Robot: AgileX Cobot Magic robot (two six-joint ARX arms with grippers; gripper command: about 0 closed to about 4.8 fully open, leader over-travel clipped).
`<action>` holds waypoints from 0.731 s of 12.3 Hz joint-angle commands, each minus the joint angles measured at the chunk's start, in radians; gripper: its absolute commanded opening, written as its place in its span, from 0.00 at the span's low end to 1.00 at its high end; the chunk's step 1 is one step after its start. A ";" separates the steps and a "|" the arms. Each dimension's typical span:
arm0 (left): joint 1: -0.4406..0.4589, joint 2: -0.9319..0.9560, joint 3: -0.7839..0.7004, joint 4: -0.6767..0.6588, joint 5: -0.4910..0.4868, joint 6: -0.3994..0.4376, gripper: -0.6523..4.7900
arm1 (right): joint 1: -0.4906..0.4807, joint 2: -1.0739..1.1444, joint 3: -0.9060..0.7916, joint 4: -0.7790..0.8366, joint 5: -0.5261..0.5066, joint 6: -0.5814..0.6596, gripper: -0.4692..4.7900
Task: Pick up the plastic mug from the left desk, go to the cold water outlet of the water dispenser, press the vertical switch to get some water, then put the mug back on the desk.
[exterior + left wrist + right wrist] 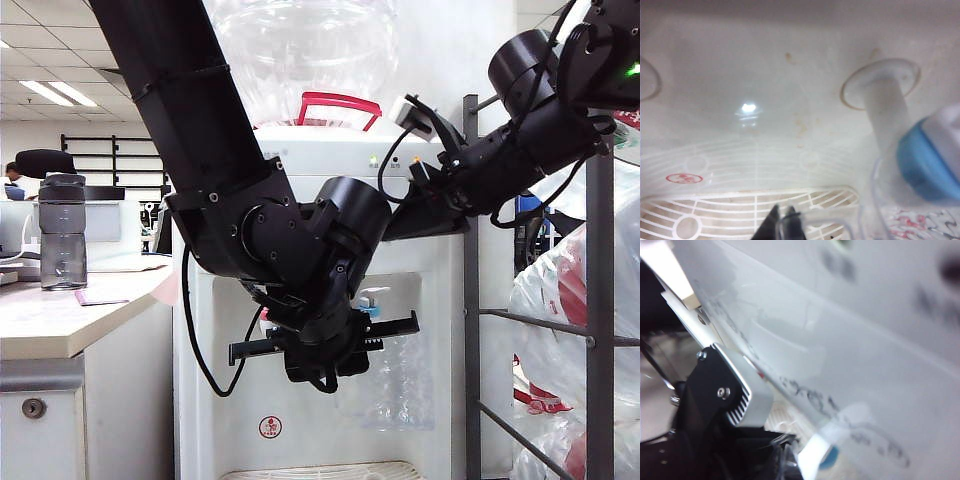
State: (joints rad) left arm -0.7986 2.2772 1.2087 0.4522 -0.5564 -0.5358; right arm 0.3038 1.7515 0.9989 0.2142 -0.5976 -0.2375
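Left gripper (pixel 782 220) clenched on the rim of the plastic mug (pixel 400 385), held in the water dispenser (pixel 330 160) recess just under the cold water outlet (pixel 927 160). Right gripper (pixel 425 210) against the dispenser front; jaws shut, holding nothing.

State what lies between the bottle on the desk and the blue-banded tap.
In the exterior view, the left arm crosses that stretch, its left gripper holding the plastic mug beneath the cold water outlet; the bottle stands apart.

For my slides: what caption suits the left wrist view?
Left gripper, shut on the clear plastic mug's rim, holds it under the blue-banded white cold water outlet.
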 commanded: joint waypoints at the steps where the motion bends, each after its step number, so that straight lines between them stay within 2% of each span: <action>1: -0.006 -0.009 0.003 -0.003 0.022 0.004 0.11 | 0.000 -0.005 0.002 0.022 -0.007 -0.120 0.08; 3: -0.006 -0.009 0.003 0.000 0.022 0.004 0.11 | -0.007 -0.006 0.002 0.020 -0.008 -0.140 0.08; 5: -0.006 -0.009 0.003 0.005 0.023 0.004 0.11 | -0.020 -0.006 0.002 -0.010 -0.009 -0.219 0.08; 7: -0.006 -0.009 0.003 0.007 0.035 0.004 0.11 | -0.025 -0.006 0.002 -0.076 -0.007 -0.484 0.08; 8: -0.006 -0.009 0.003 0.010 0.038 0.004 0.11 | -0.024 -0.005 0.002 -0.112 -0.007 -0.589 0.08; 9: -0.006 -0.009 0.003 0.014 0.042 0.004 0.11 | -0.023 -0.004 0.002 -0.134 -0.007 -0.639 0.08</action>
State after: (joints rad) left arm -0.7975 2.2772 1.2087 0.4458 -0.5449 -0.5358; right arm 0.2790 1.7504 0.9985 0.1005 -0.5980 -0.7940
